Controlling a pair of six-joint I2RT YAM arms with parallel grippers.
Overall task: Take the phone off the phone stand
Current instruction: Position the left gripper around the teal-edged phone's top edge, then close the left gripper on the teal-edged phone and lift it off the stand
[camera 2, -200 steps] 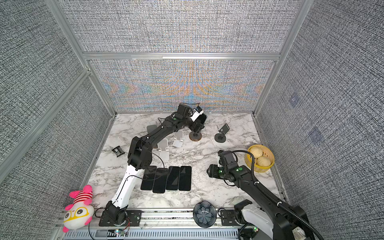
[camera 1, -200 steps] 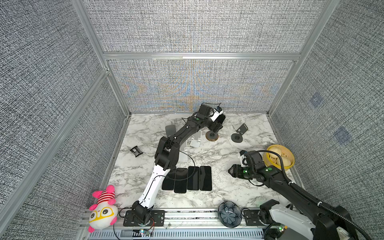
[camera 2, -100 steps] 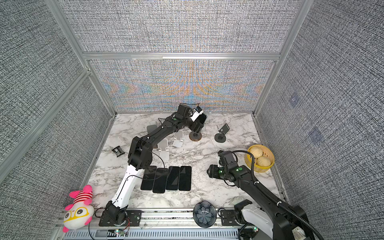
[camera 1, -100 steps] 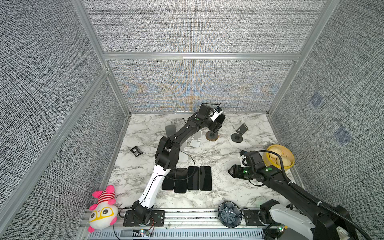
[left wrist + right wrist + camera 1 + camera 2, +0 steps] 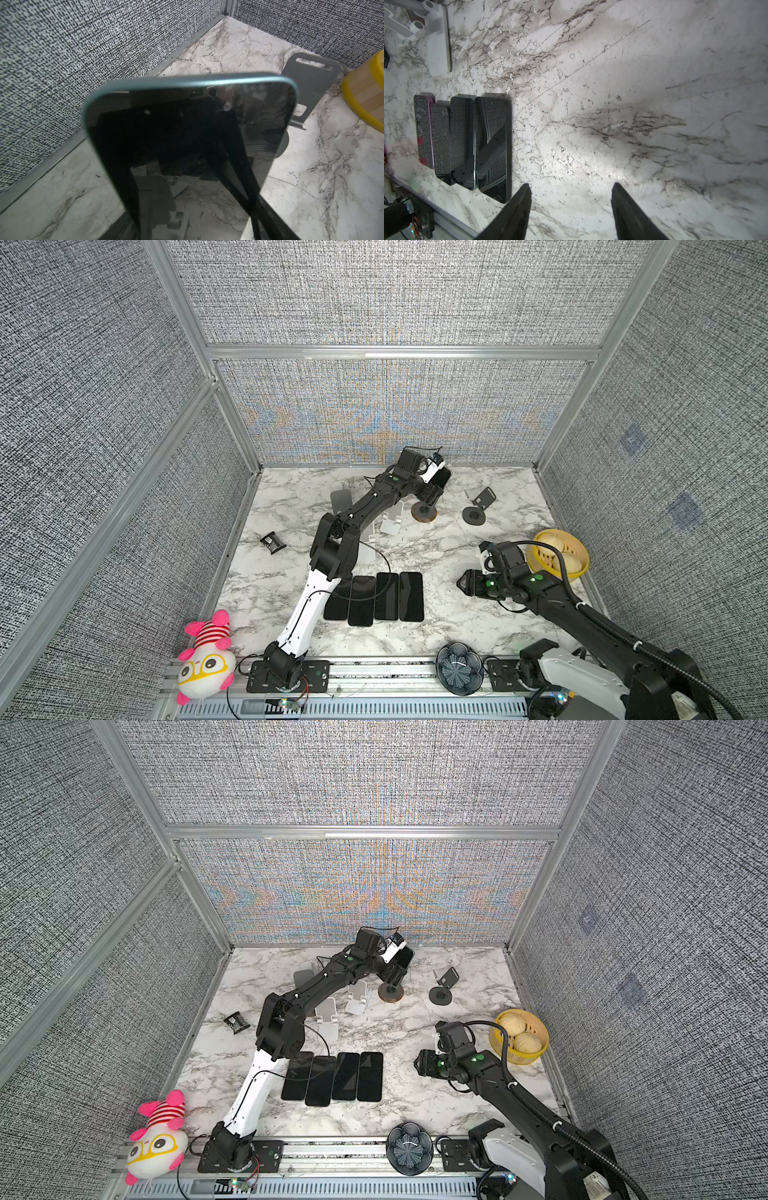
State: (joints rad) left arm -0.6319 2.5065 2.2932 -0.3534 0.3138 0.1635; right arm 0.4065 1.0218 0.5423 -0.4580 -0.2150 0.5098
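A dark phone [image 5: 443, 477] [image 5: 406, 956] with a teal rim leans on a phone stand with a round brown base [image 5: 424, 513] [image 5: 390, 993] near the back wall. My left gripper [image 5: 436, 488] [image 5: 399, 968] reaches it from the left and grips its lower part. In the left wrist view the phone [image 5: 187, 128] fills the middle of the picture, and the left gripper [image 5: 187, 220] has a dark finger against each side edge. The stand is hidden behind the phone there. My right gripper [image 5: 461, 584] [image 5: 417, 1063] [image 5: 571, 187] hovers open over bare marble at the front right, holding nothing.
Several phones [image 5: 374, 597] lie flat in a row at the front centre. An empty black stand [image 5: 478, 506] is right of the phone, and white stands [image 5: 390, 520] are under the left arm. A yellow basket [image 5: 582, 568] of buns is far right; a plush toy [image 5: 205, 655] and dark bowl [image 5: 459, 668] are by the front rail.
The left gripper's jaws have drawn in against the phone's sides. Both arms stay where they were and the phone still leans on its stand.
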